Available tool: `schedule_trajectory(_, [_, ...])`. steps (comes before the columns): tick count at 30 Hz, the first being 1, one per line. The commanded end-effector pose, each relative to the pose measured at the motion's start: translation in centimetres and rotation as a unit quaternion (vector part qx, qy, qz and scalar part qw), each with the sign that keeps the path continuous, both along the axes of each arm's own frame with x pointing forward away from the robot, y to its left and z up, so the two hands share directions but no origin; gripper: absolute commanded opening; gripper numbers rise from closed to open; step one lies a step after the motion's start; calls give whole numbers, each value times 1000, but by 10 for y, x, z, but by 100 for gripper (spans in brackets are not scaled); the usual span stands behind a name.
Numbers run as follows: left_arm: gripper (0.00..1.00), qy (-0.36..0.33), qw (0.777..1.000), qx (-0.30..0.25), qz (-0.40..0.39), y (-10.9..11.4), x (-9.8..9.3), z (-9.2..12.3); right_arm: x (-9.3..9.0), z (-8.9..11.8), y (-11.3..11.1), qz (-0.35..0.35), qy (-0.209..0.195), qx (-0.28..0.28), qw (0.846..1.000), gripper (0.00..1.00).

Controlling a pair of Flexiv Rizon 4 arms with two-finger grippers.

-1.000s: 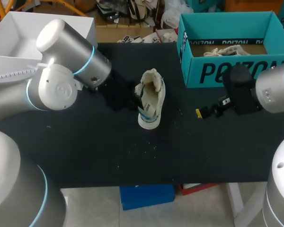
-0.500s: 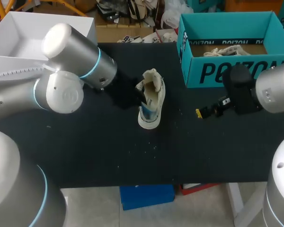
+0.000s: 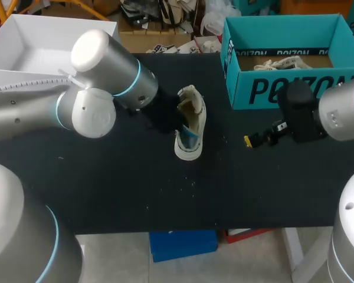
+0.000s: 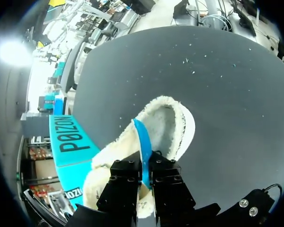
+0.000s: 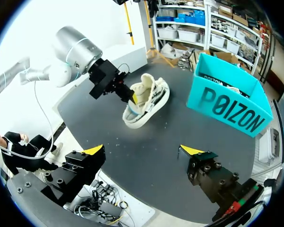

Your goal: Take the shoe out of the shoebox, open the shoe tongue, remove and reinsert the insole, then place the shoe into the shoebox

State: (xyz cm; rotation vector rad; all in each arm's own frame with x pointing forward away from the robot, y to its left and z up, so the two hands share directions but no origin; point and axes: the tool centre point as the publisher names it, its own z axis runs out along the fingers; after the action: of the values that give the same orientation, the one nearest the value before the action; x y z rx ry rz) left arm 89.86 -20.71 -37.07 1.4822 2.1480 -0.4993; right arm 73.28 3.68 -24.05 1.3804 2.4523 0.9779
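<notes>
The only print I can make out is a row of big black block capitals (image 3: 295, 88) running along the outer long side of the open teal cardboard shoebox (image 3: 241, 101) (image 5: 213, 92) (image 4: 61, 127), and a black band (image 3: 283, 52) of smaller white letters on its inner back wall.

The shoe (image 3: 194, 118) looks fleecy and rough, cream cloth inside; its blue insole (image 4: 143, 146) is smooth. The table (image 3: 135, 188) is matt black, the shoebox (image 3: 283, 88) matt teal card, the left arm (image 3: 106, 76) satin silver metal
</notes>
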Motion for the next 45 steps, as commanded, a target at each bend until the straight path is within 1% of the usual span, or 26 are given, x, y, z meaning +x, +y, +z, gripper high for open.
schedule_trajectory(1, [0,4,1000,11,-3,-8,3,-7,-1,0,0,0,0,1,1000,100])
schedule_trajectory(2, [0,7,1000,11,-7,-9,1,-8,-1,0,0,0,0,1,1000,100])
schedule_trajectory(3, [8,10,1000,9,-12,-9,-1,-7,-1,0,0,0,0,1,1000,100])
schedule_trajectory(4, [20,13,1000,5,-16,-9,-4,-6,-1,0,0,0,0,1,1000,100])
schedule_trajectory(6, [29,18,1000,-4,-22,-5,-10,0,-1,0,0,0,0,1,1000,100])
schedule_trajectory(8, [41,14,999,-4,-29,0,-16,9,-1,0,0,0,0,1,1000,100])
schedule_trajectory(10, [45,17,999,-14,-36,8,-21,19,-1,0,0,0,0,1,1000,100])
schedule_trajectory(13, [48,14,999,-17,-39,16,-26,31,-1,0,0,0,0,1,1000,100])
schedule_trajectory(16, [48,6,999,-15,-40,18,-27,34,-1,0,0,0,0,1,1000,100])
schedule_trajectory(18, [47,5,999,-14,-37,17,-27,33,-1,0,0,0,0,1,1000,100])
schedule_trajectory(19, [45,3,999,-11,-37,15,-27,31,-1,0,0,0,0,1,1000,100])
schedule_trajectory(22, [35,-4,999,7,-37,11,-28,25,-1,0,0,0,0,1,1000,100])
schedule_trajectory(23, [27,-8,999,15,-38,10,-28,23,-1,0,0,0,0,1,1000,100])
schedule_trajectory(25, [18,-11,999,28,-39,9,-29,18,-1,0,0,0,0,1,1000,100])
schedule_trajectory(27, [0,-14,998,41,-40,9,-30,15,-1,0,0,0,0,1,1000,100])
schedule_trajectory(32, [1,-20,996,74,-49,12,-34,5,-1,0,0,0,0,1,1000,100])
schedule_trajectory(39, [0,-9,996,74,-39,16,-32,-1,-1,0,0,0,0,1,1000,100])
schedule_trajectory(45, [0,-3,996,73,-41,11,-32,-10,-1,0,0,0,0,1,1000,100])
